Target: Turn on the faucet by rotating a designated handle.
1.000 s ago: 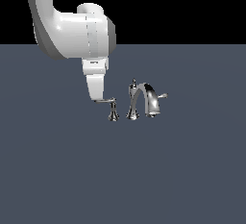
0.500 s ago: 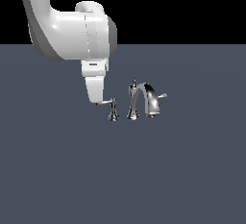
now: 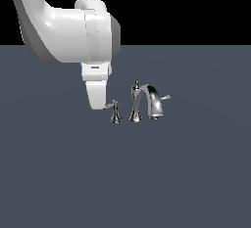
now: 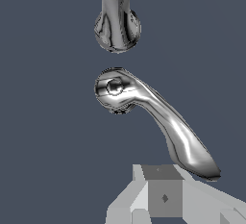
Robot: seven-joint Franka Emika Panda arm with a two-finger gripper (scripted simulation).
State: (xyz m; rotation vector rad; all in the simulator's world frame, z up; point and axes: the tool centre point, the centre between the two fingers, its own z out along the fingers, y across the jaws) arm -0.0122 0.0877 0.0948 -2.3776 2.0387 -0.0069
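one chrome handle (image 3: 112, 106) sits right at the tip of the tool (image 3: 98, 105), its long lever end against the grey finger (image 4: 163, 196) seen in the wrist view; whether the tool is open or closed on it cannot be told. beyond the handle stands the faucet (image 3: 147, 101) on the dark surface (image 3: 196, 173)

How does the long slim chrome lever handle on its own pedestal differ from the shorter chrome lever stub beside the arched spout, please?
The long slim chrome lever handle tops its own flared pedestal, apart from the spout; the shorter chrome lever stub juts out beside the arched spout. The long lever lies beside the gripper; the stub is on the far side from it. Both are shiny chrome.
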